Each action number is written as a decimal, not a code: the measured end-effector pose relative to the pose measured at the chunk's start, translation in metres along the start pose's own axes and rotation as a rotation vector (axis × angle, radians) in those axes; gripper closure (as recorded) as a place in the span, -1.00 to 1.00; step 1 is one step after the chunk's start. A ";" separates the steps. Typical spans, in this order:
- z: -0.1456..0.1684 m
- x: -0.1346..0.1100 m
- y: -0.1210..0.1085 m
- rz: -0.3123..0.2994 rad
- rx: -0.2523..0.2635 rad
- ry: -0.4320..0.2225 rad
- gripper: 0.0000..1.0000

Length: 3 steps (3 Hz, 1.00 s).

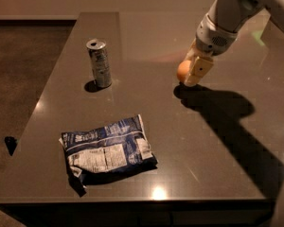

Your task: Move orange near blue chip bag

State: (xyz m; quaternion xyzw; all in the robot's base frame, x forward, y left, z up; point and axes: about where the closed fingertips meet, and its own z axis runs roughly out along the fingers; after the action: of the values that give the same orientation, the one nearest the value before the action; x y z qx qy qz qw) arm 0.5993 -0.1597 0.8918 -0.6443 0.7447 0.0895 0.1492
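Observation:
The orange [182, 71] is on the right side of the dark table, held between the fingers of my gripper [193, 75]. The near finger [199, 70] covers its right half. The gripper comes down from the upper right and is shut on the orange, which sits just above its shadow on the table. The blue chip bag [107, 150] lies flat and crumpled near the table's front left, its white text panel facing up, well away from the orange.
A tall silver drink can [99, 63] stands upright at the left middle of the table [146, 32]. The arm's shadow runs across the right side. The table's left edge drops to a brown floor. A small dark object [10, 144] lies on the floor.

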 end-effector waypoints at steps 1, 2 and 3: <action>-0.002 -0.025 0.030 -0.033 -0.011 -0.019 1.00; 0.013 -0.045 0.069 -0.138 -0.077 -0.015 1.00; 0.027 -0.052 0.106 -0.260 -0.146 -0.004 1.00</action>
State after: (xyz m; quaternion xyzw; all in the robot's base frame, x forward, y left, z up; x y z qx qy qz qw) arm 0.5042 -0.0865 0.8773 -0.7444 0.6461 0.1247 0.1136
